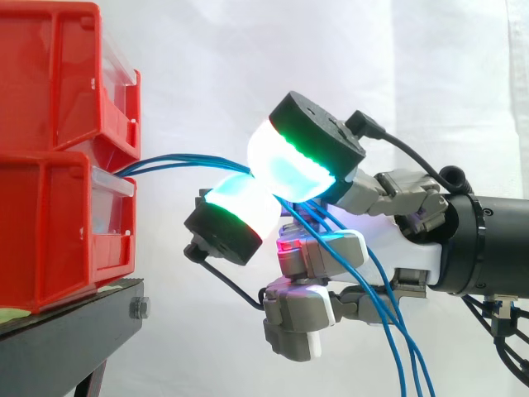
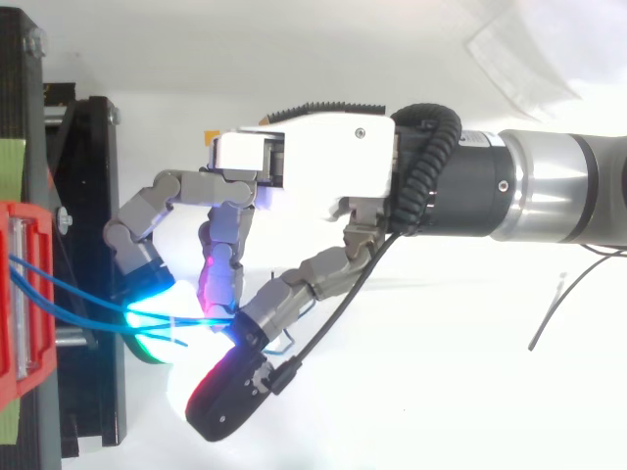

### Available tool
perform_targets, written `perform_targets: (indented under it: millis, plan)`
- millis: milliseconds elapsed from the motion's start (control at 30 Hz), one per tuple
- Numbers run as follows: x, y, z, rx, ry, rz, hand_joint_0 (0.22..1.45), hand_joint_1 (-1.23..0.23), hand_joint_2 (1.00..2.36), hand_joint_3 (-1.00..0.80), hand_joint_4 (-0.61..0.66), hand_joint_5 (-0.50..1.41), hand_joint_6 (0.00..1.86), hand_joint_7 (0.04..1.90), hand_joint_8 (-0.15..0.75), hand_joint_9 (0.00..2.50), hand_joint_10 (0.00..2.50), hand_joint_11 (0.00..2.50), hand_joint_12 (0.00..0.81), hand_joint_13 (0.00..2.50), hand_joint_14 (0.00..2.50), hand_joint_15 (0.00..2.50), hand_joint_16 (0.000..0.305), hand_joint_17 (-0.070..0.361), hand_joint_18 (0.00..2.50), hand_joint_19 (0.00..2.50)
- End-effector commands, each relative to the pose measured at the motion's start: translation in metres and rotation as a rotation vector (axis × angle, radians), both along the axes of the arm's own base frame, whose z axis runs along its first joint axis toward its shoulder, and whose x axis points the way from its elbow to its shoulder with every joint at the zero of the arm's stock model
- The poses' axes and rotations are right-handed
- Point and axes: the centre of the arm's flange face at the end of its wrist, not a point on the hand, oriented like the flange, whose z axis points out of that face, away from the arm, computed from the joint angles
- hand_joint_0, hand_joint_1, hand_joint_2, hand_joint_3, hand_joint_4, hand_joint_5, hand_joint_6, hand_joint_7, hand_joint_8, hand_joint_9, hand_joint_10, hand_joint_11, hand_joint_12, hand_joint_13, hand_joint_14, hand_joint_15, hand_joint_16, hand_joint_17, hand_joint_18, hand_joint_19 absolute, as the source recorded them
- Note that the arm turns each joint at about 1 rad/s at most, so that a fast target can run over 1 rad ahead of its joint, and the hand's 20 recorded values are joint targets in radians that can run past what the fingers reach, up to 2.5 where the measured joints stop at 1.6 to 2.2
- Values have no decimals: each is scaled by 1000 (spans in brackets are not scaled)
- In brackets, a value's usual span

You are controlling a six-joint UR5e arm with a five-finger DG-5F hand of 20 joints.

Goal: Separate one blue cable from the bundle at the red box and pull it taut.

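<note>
Two stacked red bins point(image 1: 58, 165) stand at the left on the black stand point(image 1: 74, 331). Blue cables point(image 1: 173, 161) come out between the bins and run close together, nearly level, to my hand point(image 1: 388, 240). Two glowing fingertips point(image 1: 289, 165) meet around the strands, so the hand is shut on blue cable; how many strands lie in the pinch I cannot tell. Behind the pinch, several blue strands point(image 1: 397, 331) drop past the palm toward the lower right. From above, the strands point(image 2: 69, 299) leave the red box point(image 2: 20, 294) spread apart and converge at the hand point(image 2: 313, 157).
The black stand's frame point(image 2: 93, 196) lies just left of the fingers, with a bolt point(image 1: 139, 308) at its corner. A strip of green tape point(image 2: 10, 157) sits on the stand's far left. A white curtain hangs behind, and there is free room to the right.
</note>
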Motion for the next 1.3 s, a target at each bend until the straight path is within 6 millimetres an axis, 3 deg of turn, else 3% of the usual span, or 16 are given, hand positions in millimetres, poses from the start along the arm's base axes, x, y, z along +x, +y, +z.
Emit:
perform_targets:
  millis: [0, 233, 367, 533, 633, 833, 900, 967, 1267]
  plan:
    - [0, -1, 0, 0, 0, -1, 584, -983, 1000, -500, -41, -76, 914, 1235, 271, 1461, 30, 1147, 339, 1290, 32, 914, 49, 110, 987, 975]
    - [0, -1, 0, 0, 0, -1, 450, -834, 1000, -500, -11, -59, 903, 1151, 317, 1516, 27, 1117, 394, 1334, 29, 889, 59, 134, 1067, 955]
    - [0, -1, 0, 0, 0, -1, 467, -672, 1000, -500, -1, -59, 896, 1154, 315, 1527, 27, 1105, 389, 1338, 28, 890, 59, 132, 1063, 965]
    - [0, -1, -1, 0, 1, -1, 548, -596, 1000, -500, -4, -62, 893, 1142, 286, 1510, 29, 1131, 360, 1314, 30, 912, 53, 118, 1017, 997]
    - [0, -1, 0, 0, 0, -1, 608, -653, 1000, -500, -23, -75, 882, 1155, 283, 1493, 30, 1122, 342, 1307, 31, 922, 50, 113, 997, 1017]
    - [0, -1, -1, 0, 1, -1, 665, -882, 1016, -294, 30, -117, 910, 1165, 294, 1382, 30, 1124, 352, 1281, 32, 924, 52, 117, 975, 998]
    - [0, -1, 0, 0, 0, -1, 697, -909, 1016, -315, -8, -124, 918, 1139, 294, 1373, 29, 1134, 348, 1270, 31, 919, 52, 117, 968, 974]
    - [0, -1, -1, -4, 3, 0, 750, -946, 1000, -500, -62, -129, 922, 1092, 289, 1360, 28, 1120, 342, 1262, 31, 902, 51, 115, 956, 924]
    - [-1, 0, -1, -31, 9, 2, 633, -1032, 1000, -500, -32, -102, 922, 1131, 288, 1467, 30, 1135, 339, 1294, 32, 918, 46, 104, 930, 904]
